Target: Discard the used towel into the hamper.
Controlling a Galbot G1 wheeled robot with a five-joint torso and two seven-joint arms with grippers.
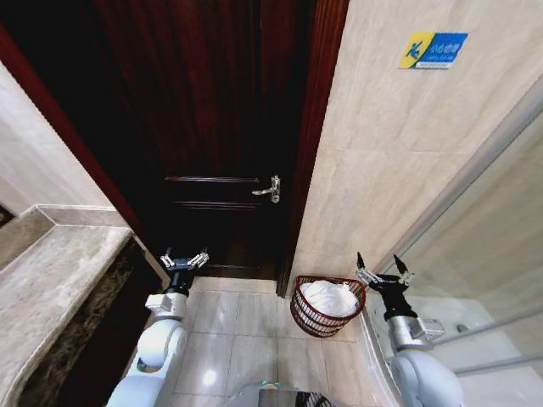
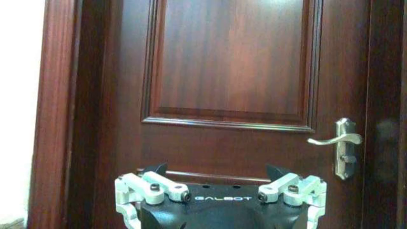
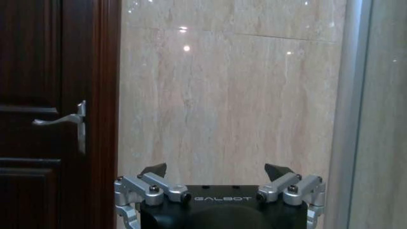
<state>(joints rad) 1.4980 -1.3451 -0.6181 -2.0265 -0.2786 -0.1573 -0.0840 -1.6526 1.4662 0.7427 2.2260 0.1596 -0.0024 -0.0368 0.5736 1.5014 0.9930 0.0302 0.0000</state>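
Observation:
The hamper (image 1: 307, 317), a small round reddish-brown ribbed basket, stands on the tiled floor by the wall, right of the door. A white towel (image 1: 329, 298) lies bunched inside it. My right gripper (image 1: 383, 269) hangs open just right of the hamper's rim, nothing between its fingers; in the right wrist view the right gripper (image 3: 216, 171) faces the beige wall. My left gripper (image 1: 185, 259) is raised on the left, open and empty, in front of the door; in the left wrist view the left gripper (image 2: 216, 171) points at the door panel.
A dark wooden door (image 1: 212, 127) with a silver lever handle (image 1: 269, 190) is shut ahead. A stone counter (image 1: 42, 288) runs along the left. A glass shower partition (image 1: 484, 280) stands at the right. A blue sign (image 1: 433, 49) hangs on the beige wall.

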